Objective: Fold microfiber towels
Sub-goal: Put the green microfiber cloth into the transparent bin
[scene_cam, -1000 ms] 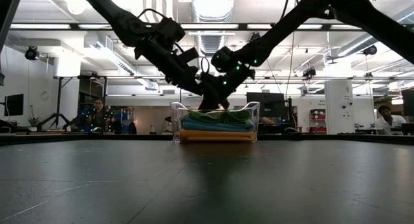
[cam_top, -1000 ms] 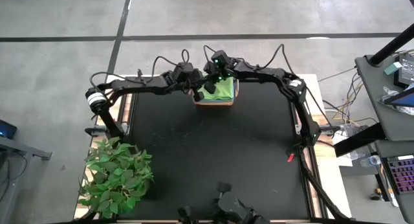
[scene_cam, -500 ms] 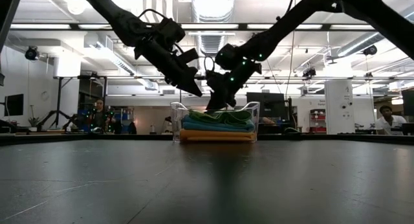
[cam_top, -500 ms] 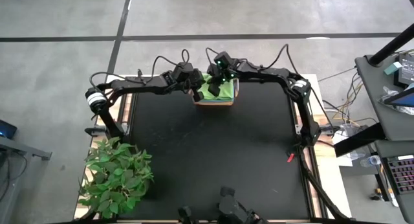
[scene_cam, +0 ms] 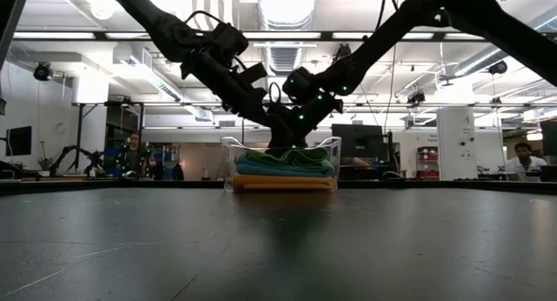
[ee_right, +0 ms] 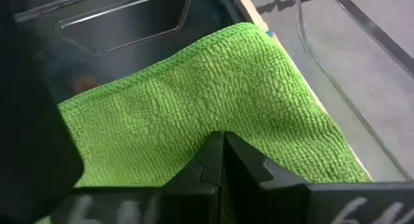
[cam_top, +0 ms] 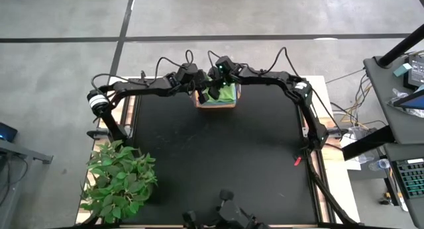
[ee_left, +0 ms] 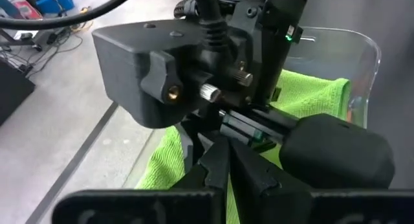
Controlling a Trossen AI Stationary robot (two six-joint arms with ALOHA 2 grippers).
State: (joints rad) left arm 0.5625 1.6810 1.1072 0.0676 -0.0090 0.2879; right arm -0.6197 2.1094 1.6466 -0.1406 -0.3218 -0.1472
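A clear bin [scene_cam: 228, 162] stands at the table's far edge. It holds a stack of folded microfiber towels: lime green [scene_cam: 296, 155] on top, teal and light blue [scene_cam: 283, 168] under it, yellow-orange [scene_cam: 283, 181] at the bottom. My right gripper [ee_right: 223, 146] is shut and slants down into the bin onto the lime green towel [ee_right: 213, 88]. My left gripper [ee_left: 223, 162] is shut and hangs above the bin's left side [cam_top: 201, 91], close behind the right gripper's body [ee_left: 194, 62]. Whether it touches anything I cannot tell. My right gripper rests its shut fingertips [ee_right: 213, 153] on the top face of the lime green towel [ee_right: 194, 120], near that towel's left part. The fingers slant down from the table's right side. The towel lies flat on the stack inside the bin.
A leafy green plant [cam_top: 119, 183] stands at the table's near left corner. A small red thing [cam_top: 297, 161] lies by the right edge. The black tabletop [cam_top: 218, 163] stretches from the bin to the near edge. People stand in the room beyond [scene_cam: 130, 153].
My right gripper rose a little, then sank back into the bin onto the lime green towel, shifting toward the table's left. The bin with its stack has slid a short way toward the table's left edge.
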